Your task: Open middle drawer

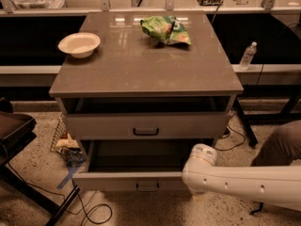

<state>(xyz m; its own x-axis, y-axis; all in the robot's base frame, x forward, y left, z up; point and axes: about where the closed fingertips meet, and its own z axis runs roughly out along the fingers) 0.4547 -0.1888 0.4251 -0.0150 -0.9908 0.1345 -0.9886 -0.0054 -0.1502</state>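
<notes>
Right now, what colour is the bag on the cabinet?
The bag is green, camera view. The gripper is low, by the pulled-out drawer's front.

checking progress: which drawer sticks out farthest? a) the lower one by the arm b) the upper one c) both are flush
a: the lower drawer juts well past the upper drawer, grey inside showing; the arm ends at its right front, hiding the gripper.

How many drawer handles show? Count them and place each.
2. One handle is centred on the upper drawer; the other handle is on the pulled-out lower drawer. The gripper is at that drawer's right end. The dark top slot may hide another.
</notes>
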